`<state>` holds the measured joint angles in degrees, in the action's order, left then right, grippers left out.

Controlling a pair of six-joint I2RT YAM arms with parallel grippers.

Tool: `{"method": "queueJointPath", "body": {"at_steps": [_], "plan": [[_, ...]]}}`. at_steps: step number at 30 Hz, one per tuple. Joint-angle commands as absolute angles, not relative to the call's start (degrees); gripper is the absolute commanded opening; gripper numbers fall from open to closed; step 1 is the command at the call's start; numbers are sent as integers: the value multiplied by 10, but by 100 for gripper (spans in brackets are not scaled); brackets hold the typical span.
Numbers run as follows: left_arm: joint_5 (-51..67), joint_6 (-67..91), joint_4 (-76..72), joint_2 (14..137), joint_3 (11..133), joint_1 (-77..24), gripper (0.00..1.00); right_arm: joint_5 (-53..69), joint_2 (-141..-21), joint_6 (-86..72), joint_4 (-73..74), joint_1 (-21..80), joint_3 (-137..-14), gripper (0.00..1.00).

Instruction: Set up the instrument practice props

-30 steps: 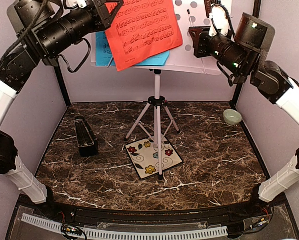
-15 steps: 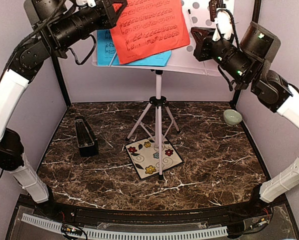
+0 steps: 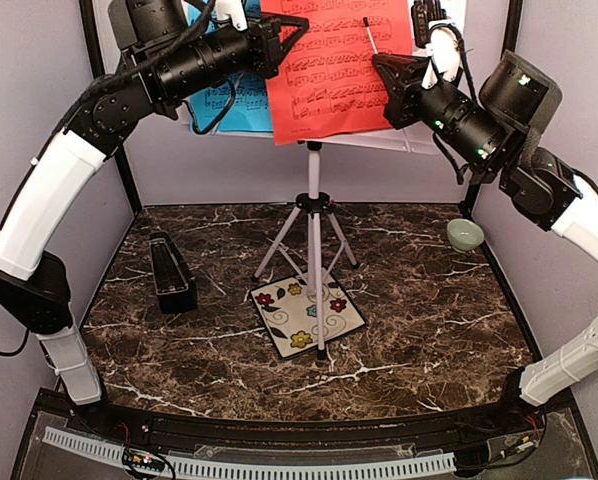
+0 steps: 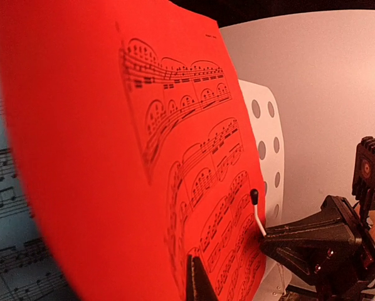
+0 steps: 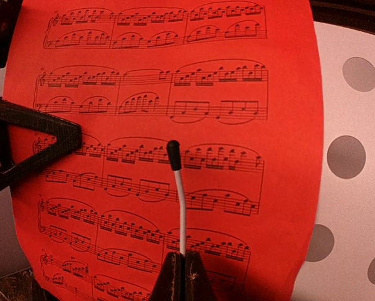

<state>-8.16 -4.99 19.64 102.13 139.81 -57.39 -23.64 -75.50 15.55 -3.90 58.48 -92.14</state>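
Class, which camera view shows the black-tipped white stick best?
The right wrist view: the stick runs full length against the red sheet. Left wrist shows it small, side-on; top external, only a thin sliver.

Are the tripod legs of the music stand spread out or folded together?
Spread. The tripod legs fan apart downward, the near one passing over the floral tile.

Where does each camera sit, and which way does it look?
Top external: above, behind the bases; looks down at table and music stand; both arms show.
Left wrist: beside the red sheet, facing the right gripper; one fingertip shows.
Right wrist: faces the red sheet; its shut fingers hold a white stick.
Wrist views share sheet and stick.
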Motion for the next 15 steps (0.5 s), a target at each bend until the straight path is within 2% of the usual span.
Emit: {"method": "queueJointPath", "body": {"at_steps": [1, 15], "plan": [[-37, -93, 174, 1031, 1413, -571, 0, -201, -748, 166, -73, 583, -919, 0], [17, -179, 133, 1080, 1450, -571, 0, -174, -746, 161, -79, 583, -911, 0]]}}
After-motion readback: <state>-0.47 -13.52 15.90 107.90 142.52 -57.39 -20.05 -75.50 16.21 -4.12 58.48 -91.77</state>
